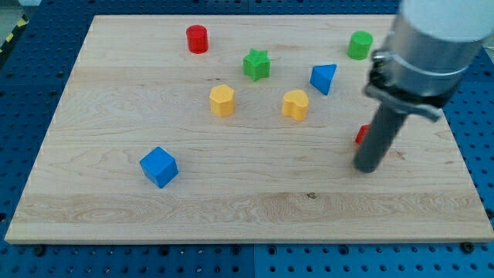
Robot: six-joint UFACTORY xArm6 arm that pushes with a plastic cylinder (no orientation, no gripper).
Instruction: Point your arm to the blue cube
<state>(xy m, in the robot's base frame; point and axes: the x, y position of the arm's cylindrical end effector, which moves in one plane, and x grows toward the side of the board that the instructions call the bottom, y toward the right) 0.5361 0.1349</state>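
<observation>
The blue cube (159, 167) sits on the wooden board (231, 208) at the view's lower left. My tip (366, 167) rests on the board at the view's right, far to the right of the blue cube, at about the same height in the view. A red block (360, 135) is partly hidden behind the rod, just above and left of the tip.
A red cylinder (197, 38) stands at the view's top left. A green star (257, 65) and a green cylinder (360, 45) are near the top. A yellow hexagonal block (222, 100), a yellow heart (295, 104) and a blue triangular block (324, 78) sit in the middle.
</observation>
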